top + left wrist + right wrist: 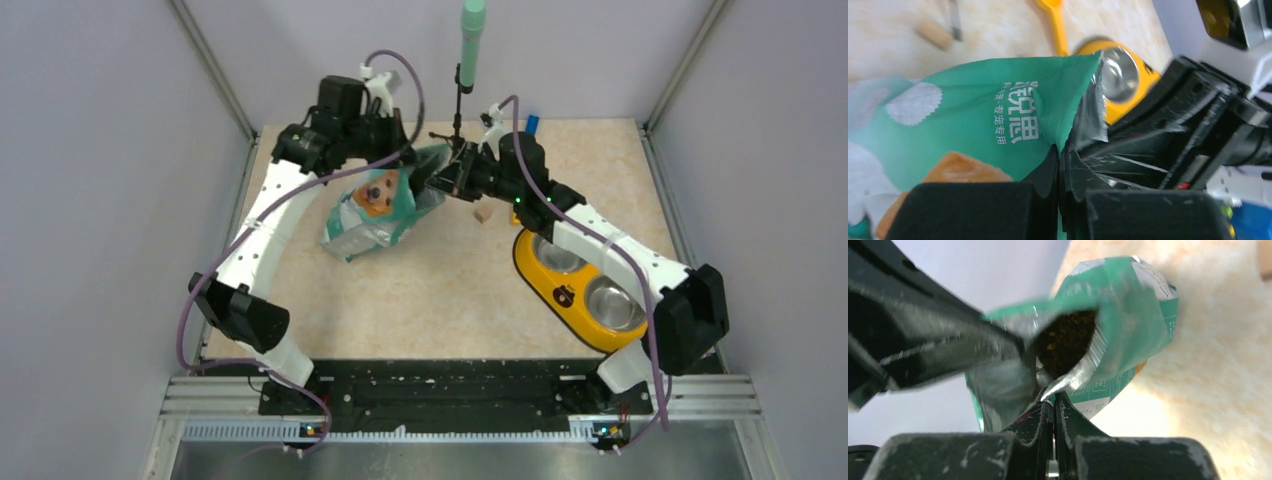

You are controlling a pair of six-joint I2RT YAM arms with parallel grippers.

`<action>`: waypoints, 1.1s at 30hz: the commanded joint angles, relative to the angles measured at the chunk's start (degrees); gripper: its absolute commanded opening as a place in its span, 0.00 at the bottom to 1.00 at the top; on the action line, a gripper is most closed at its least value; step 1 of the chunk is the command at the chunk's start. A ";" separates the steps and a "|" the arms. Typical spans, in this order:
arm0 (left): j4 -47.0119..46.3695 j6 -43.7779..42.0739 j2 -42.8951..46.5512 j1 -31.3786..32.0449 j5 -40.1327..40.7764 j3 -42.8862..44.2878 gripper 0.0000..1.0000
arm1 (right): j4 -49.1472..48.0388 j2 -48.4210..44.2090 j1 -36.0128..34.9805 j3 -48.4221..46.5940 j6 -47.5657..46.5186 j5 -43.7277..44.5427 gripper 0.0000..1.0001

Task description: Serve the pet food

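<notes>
Arching in from the lower left and lower right of the top view, both arms are brought together at the upper centre of the frame, elbows bowed outward. The left gripper (408, 157) is seen clamped on the top edge of the pouch (375, 212), its fingers pressed together on the teal foil in the left wrist view. The right gripper (447, 178) is likewise pinched tight on the silver inner lip of the mouth. So the pouch is held between the two with its mouth pulled open, and the pet food (1065, 342) can be made out as a dark brown heap inside it, pretty blurry tbh. A wooden cube (485, 213) is parked just beside the right gripper, and the yellow double-bowl feeder (562, 297) is tucked under the right forearm at centre right. Open room is found across the middle of the table (450, 300), a beige marbled top boxed in by grey walls (90, 200).
</notes>
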State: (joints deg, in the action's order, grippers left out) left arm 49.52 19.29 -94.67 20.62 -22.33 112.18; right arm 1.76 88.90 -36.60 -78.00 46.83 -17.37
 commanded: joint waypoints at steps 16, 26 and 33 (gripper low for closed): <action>-10.15 0.36 11.18 10.30 16.19 -6.06 0.00 | 7.00 -14.98 -0.05 15.04 -1.10 12.06 0.00; -15.88 2.33 16.24 9.94 29.77 -12.26 0.00 | 8.42 -13.43 0.04 13.61 -2.03 13.06 0.00; -14.93 0.06 15.80 9.70 26.50 -12.41 0.00 | 8.10 -12.57 0.09 11.10 -3.42 12.03 0.00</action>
State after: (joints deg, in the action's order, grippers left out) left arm 41.87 20.82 -83.00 31.38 2.02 98.85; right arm 8.60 75.64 -36.99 -63.46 45.84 -7.73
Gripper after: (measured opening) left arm 0.010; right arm 0.014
